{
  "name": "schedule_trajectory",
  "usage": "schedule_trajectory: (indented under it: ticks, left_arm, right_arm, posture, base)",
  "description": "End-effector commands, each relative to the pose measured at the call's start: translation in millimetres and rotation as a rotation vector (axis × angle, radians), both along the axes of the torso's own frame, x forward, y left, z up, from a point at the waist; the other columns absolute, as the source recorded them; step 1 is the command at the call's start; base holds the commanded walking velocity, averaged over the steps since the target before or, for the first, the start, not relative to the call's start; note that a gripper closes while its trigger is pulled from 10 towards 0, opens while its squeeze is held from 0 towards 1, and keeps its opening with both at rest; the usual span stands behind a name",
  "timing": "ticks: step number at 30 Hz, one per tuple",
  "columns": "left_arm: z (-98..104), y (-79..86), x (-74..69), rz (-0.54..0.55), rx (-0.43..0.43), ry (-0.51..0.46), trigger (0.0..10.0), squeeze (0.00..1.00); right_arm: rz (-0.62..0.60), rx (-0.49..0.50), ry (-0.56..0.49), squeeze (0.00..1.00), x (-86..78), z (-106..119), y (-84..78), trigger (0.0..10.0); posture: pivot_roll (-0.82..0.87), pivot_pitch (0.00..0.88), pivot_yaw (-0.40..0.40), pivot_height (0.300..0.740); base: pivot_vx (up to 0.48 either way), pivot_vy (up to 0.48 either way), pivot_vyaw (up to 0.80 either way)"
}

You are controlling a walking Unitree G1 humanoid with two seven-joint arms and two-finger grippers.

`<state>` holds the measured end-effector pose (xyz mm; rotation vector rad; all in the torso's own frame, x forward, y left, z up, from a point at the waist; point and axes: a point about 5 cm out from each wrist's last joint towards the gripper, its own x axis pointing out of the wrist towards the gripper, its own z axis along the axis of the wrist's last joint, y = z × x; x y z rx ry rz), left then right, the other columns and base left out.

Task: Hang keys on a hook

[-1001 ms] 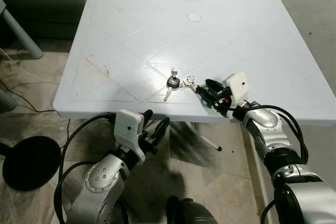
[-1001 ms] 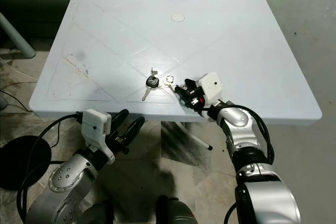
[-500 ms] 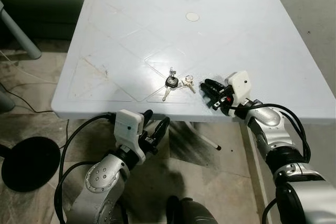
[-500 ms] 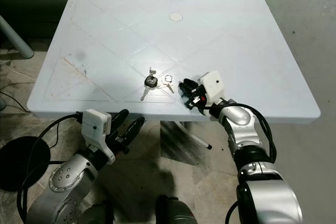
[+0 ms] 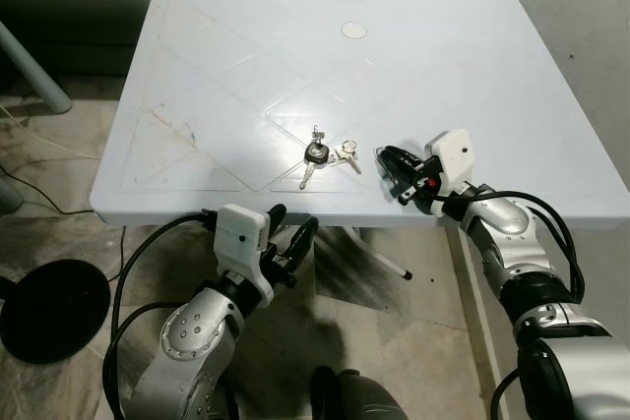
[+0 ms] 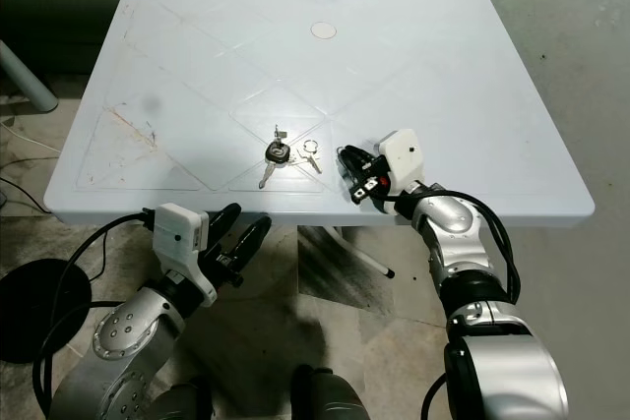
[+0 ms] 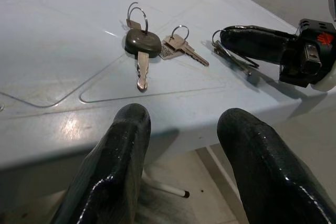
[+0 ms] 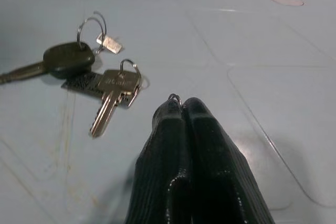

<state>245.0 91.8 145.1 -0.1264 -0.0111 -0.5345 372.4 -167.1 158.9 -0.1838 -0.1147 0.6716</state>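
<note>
Here, your right gripper [image 8: 181, 109] sits low over the near edge of the white table [image 5: 246, 36], its two black fingers pressed flat together. A small wire ring [image 8: 174, 98] pokes out between the fingertips, and in the left wrist view a thin metal piece [image 7: 231, 59] trails from the same tips onto the tabletop, so the fingers appear pinched on that ring; what hangs from it is too small to tell.

From the right gripper, look toward 9 o'clock in the head view: a brass-coloured key [image 8: 111, 98] lies flat just beside the fingertips, apart from them, with its own ring [image 8: 129, 67] standing up. Further at 9 o'clock lies the black-headed key [image 5: 315, 154], its blade pointing back at the table's near edge, with a larger ring [image 8: 90, 27] and a small metal tag [image 8: 108, 43] at its head. The two keys [image 6: 290, 156] lie touching or nearly so, both on the table surface.

At 12 o'clock from the keys, well apart, you have a small round white cap [image 5: 353, 30] set in the table's middle.

Your left gripper [image 5: 290, 243] is held just in front of the table's near edge at about 7 o'clock from the keys, fingers [image 7: 123, 145] spread apart and holding nothing. A black round base [image 5: 49, 307] rests on the tiled floor [image 5: 394, 322] at far 9 o'clock.
</note>
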Motion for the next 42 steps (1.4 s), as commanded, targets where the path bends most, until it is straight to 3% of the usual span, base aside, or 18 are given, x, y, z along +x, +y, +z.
schedule_trajectory:
  ticks: [1,4,9,15,21,25,26,27,34,39,42]
  left_arm:
    - [2,-0.1,0.0,0.004,-0.007,-0.007,10.0,0.0]
    - [4,2.3,4.8,0.025,-0.006,-0.018,10.0,0.0]
    - [5,6.9,11.0,0.059,-0.004,-0.02,10.0,0.0]
    - [16,21.7,39.9,0.189,-0.008,-0.057,10.0,0.0]
    - [39,29.8,71.0,0.239,-0.046,-0.121,10.0,0.0]
    - [42,33.0,77.4,0.256,-0.054,-0.134,10.0,0.0]
    - [43,34.1,80.0,0.26,-0.049,-0.14,10.0,0.0]
    - [45,37.1,82.7,0.27,-0.047,-0.15,10.0,0.0]
    - [44,52.4,92.4,0.323,-0.046,-0.139,10.0,0.0]
    - [33,67.4,100.1,0.397,-0.03,-0.096,10.0,0.0]
    - [33,74.3,103.6,0.427,-0.045,-0.083,10.0,0.0]
  right_arm:
    - [-0.027,0.063,0.022,0.0,1.8,1,-4.3,0.0]
    - [-0.054,0.191,0.036,0.0,4.8,9,-6.3,0.0]
    - [-0.071,0.281,0.028,0.0,5.9,15,-6.6,0.0]
    - [-0.105,0.539,-0.048,0.0,1.6,38,-10.4,0.0]
    - [-0.135,0.563,-0.116,0.0,-16.8,44,-6.5,0.0]
    - [-0.161,0.579,-0.113,0.0,-22.2,43,-6.1,0.0]
    - [-0.175,0.585,-0.112,0.0,-24.6,42,-6.3,1.4]
    - [-0.202,0.58,-0.118,0.0,-28.9,41,-8.0,10.0]
    - [-0.343,0.541,-0.124,0.0,-40.1,33,-22.5,10.0]
    - [-0.458,0.398,-0.095,0.0,-39.4,28,-31.1,10.0]
    - [-0.496,0.37,-0.1,0.0,-37.4,30,-29.4,10.0]
  posture:
    - [-0.04,0.242,-0.12,0.724]
    - [-0.03,0.238,-0.12,0.724]
    - [-0.03,0.223,-0.117,0.724]
    - [-0.04,0.172,-0.11,0.724]
    - [-0.08,0.103,-0.08,0.724]
    - [-0.08,0.082,-0.071,0.724]
    - [-0.09,0.072,-0.067,0.724]
    - [-0.09,0.066,-0.065,0.724]
    - [-0.1,0.029,-0.043,0.724]
    - [-0.11,0.0,-0.036,0.724]
    - [-0.11,0.0,-0.038,0.724]
  base:
    - [0.0,0.0,0.0]
    - [0.0,0.0,0.0]
    - [0.0,0.0,0.0]
    - [0.0,0.0,0.0]
    - [0.0,0.0,0.0]
    - [0.0,0.0,0.0]
    - [0.0,0.0,0.0]
    - [0.0,0.0,0.0]
    - [0.0,0.0,0.0]
    - [0.0,0.0,0.0]
    - [0.0,0.0,0.0]
